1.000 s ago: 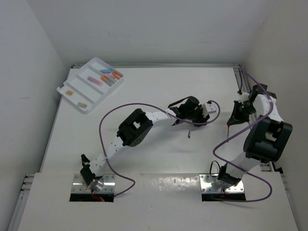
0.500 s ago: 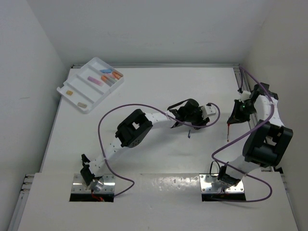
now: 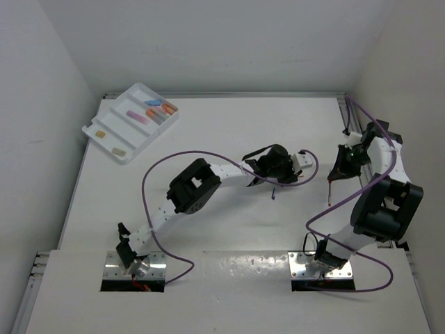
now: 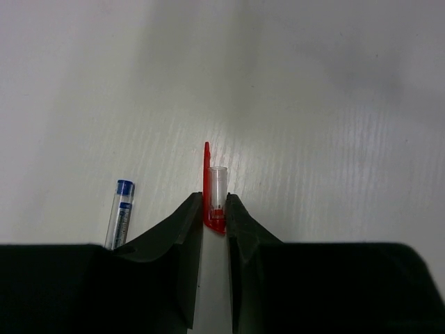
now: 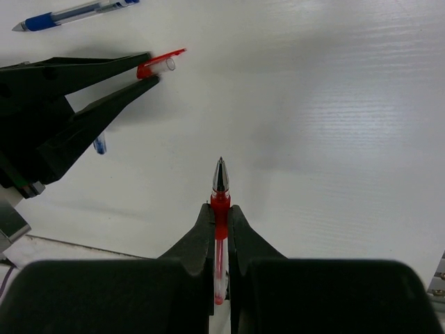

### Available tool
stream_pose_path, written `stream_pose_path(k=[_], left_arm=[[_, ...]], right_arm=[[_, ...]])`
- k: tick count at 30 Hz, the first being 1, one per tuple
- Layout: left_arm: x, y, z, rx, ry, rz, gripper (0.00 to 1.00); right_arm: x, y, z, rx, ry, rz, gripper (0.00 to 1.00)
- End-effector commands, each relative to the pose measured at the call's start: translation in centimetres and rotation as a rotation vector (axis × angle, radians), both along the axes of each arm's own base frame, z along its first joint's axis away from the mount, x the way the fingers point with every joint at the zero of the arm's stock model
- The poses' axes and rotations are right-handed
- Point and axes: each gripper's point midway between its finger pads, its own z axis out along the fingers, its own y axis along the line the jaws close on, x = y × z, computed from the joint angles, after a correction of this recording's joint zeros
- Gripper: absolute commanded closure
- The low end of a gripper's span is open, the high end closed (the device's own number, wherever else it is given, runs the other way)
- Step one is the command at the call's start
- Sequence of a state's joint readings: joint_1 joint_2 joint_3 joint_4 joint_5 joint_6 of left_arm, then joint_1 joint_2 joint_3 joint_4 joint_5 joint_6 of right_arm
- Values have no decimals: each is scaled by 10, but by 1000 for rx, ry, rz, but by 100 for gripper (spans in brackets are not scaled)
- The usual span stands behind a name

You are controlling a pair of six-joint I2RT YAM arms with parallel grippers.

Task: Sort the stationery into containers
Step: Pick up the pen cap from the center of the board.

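Gripping a red pen cap (image 4: 217,182) in the left gripper (image 4: 214,203), a red pen (image 5: 220,198) in the right gripper (image 5: 220,210). Hiding a blue pen (image 4: 122,209) partly behind the left gripper.

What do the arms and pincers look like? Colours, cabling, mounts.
White links and bulky black joint housings on the left arm and right arm. A purple cable loops loosely along each. Each base sits on a shiny metal plate. The left pincer and right pincer have two matte black fingers tapering to narrow tips.
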State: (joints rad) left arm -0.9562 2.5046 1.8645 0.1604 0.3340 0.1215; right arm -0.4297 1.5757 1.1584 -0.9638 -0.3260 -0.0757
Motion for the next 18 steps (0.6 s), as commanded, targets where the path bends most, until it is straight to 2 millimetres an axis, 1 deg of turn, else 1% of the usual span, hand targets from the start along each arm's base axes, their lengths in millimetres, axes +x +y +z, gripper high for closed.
stream_pose_path(k=[1, 2, 5, 6, 8, 9, 10, 11, 12, 13, 14, 15, 16, 17, 18], left_arm=[[-26, 37, -68, 219, 93, 29, 78], [-26, 38, -68, 227, 75, 28, 82], [-25, 41, -58, 226, 56, 31, 88], [-28, 44, -56, 215, 60, 22, 92], [-29, 42, -18, 142, 25, 15, 98], [-31, 45, -22, 144, 31, 14, 99], [-30, 43, 2, 103, 17, 15, 100], [-31, 46, 8, 89, 19, 17, 100], [-31, 45, 35, 43, 11, 12, 100], [-31, 47, 45, 23, 26, 17, 100], [-32, 52, 54, 7, 48, 10, 100], [-31, 55, 78, -28, 48, 14, 100], [-32, 59, 89, -44, 73, 22, 100], [-33, 69, 108, -67, 81, 23, 100], [-33, 74, 118, -76, 87, 25, 100]], right_arm=[[11, -1, 25, -9, -85, 14, 100], [11, -1, 26, -9, -87, 13, 100], [11, 0, 27, -5, -94, 16, 100], [11, 1, 28, -5, -96, 18, 100], [12, 2, 29, -10, -107, 22, 100], [12, 2, 30, -11, -112, 24, 100], [12, 3, 31, -14, -119, 26, 100], [13, 3, 33, -17, -126, 29, 100], [15, 3, 34, -18, -133, 32, 100], [16, 4, 37, -22, -145, 39, 100], [17, 5, 40, -19, -154, 45, 100], [20, 7, 43, -9, -172, 55, 100], [22, 10, 47, -3, -190, 69, 100], [24, 13, 50, 3, -208, 86, 100], [28, 15, 55, 5, -239, 117, 100]])
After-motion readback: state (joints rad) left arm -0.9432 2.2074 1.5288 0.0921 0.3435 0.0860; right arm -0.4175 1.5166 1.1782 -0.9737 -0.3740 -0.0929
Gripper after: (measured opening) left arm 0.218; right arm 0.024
